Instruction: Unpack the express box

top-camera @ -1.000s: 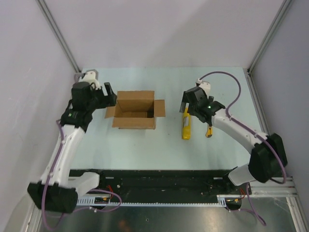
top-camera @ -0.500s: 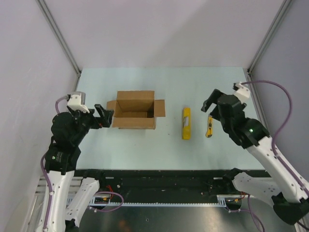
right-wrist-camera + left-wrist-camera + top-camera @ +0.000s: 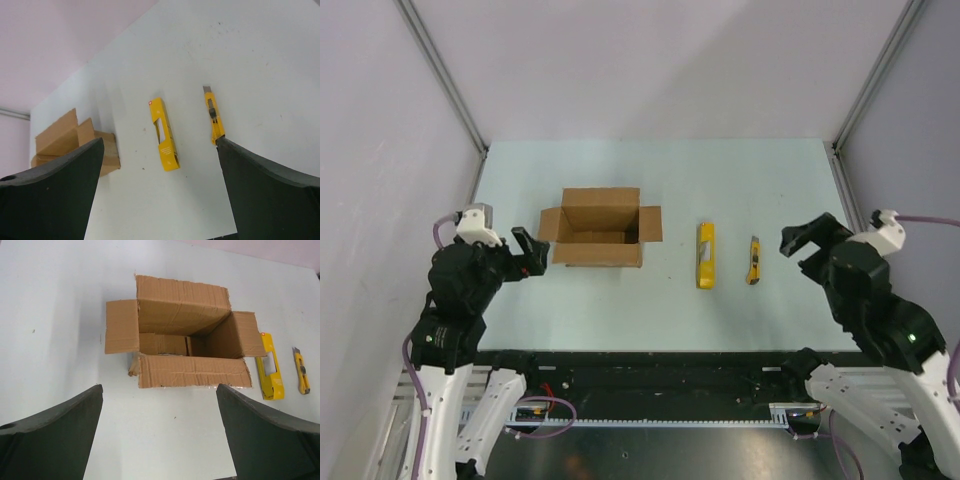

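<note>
While express box (image 3: pixel 600 228) sits flaps-out left of table (image 3: pixel 620 160) centre, nothing grips it
Left gripper (image 3: pixel 527 250) near its left flap, right gripper (image 3: pixel 807 238) near utility knife (image 3: pixel 754 260); both jaws spread wide, empty

Bright, even, diffuse light. Faint soft shadow on table (image 3: pixel 60 300) beside express box (image 3: pixel 186 371). All views sharp, colours flat.

The express box (image 3: pixel 601 228) is plain brown, the package (image 3: pixel 706 255) yellow, the knife (image 3: pixel 754 260) yellow-and-black.
</note>
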Tool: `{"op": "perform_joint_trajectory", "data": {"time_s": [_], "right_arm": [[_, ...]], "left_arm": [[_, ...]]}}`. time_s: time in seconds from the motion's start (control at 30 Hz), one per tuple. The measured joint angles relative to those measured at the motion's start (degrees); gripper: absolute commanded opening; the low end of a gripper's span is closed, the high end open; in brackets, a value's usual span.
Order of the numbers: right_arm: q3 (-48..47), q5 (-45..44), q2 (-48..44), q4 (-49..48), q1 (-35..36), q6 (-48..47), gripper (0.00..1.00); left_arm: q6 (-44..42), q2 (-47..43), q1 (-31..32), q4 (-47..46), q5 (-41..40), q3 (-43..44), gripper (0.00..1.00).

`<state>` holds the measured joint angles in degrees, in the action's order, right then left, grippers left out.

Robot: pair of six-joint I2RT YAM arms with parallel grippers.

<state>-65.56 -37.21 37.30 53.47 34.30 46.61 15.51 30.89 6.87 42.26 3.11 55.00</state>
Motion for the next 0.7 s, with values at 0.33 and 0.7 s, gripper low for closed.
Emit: {"op": "perform_joint_trajectory", "data": {"time_s": [0.33, 0.7], "right_arm": [[-0.02, -2.54, -5.75, 4.90, 0.00, 1.64, 1.00], [-0.02, -3.96, -6.10, 6.32, 0.00, 2.95, 1.00]], "left_arm": [[-0.04, 1.70, 2.23, 0.79, -3.15, 0.96, 1.00], [-0.07, 2.23, 2.95, 0.83, -5.11, 1.11, 1.00]]}}
